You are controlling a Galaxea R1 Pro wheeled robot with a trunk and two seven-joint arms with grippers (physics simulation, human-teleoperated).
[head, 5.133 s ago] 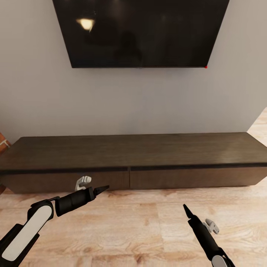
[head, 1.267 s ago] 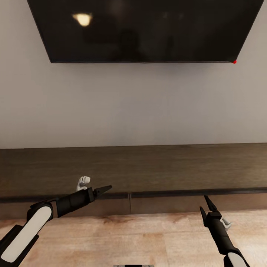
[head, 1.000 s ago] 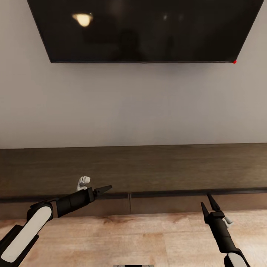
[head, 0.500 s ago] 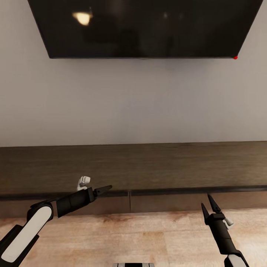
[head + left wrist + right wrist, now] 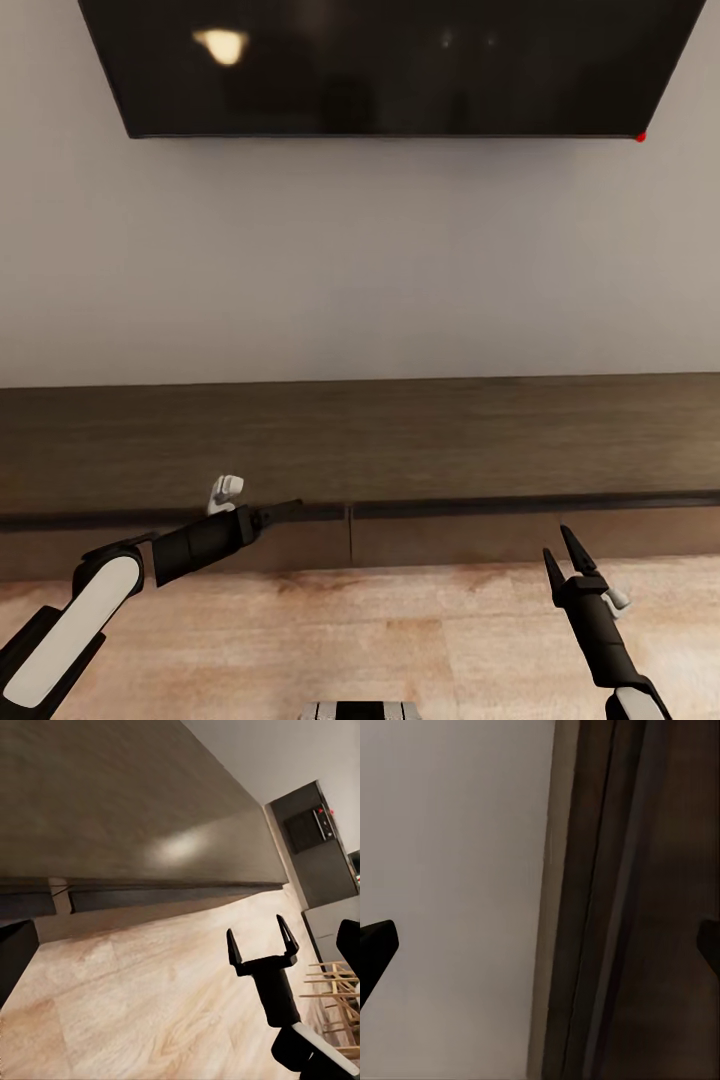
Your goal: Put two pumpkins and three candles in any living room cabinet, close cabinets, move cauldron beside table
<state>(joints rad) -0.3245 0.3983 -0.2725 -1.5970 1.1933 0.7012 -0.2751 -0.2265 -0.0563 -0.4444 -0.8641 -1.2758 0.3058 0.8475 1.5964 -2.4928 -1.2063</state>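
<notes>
Both grippers at cabinet front, holding nothing.
Right gripper (image 5: 566,553) fingers apart over floor; left gripper (image 5: 285,512) tip at drawer seam, finger state unclear. Long low dark-brown wooden cabinet (image 5: 400,440) ran left-right along wall, ends cut off, drawers closed.

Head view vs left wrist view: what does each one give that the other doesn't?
Head view adds the wall-mounted TV, the grey wall and the left gripper near the cabinet front. Left wrist view adds a tall dark unit past the cabinet's far end and some wooden slats. Both share the long dark cabinet, its drawers shut, the wood floor and the open right gripper.
</notes>
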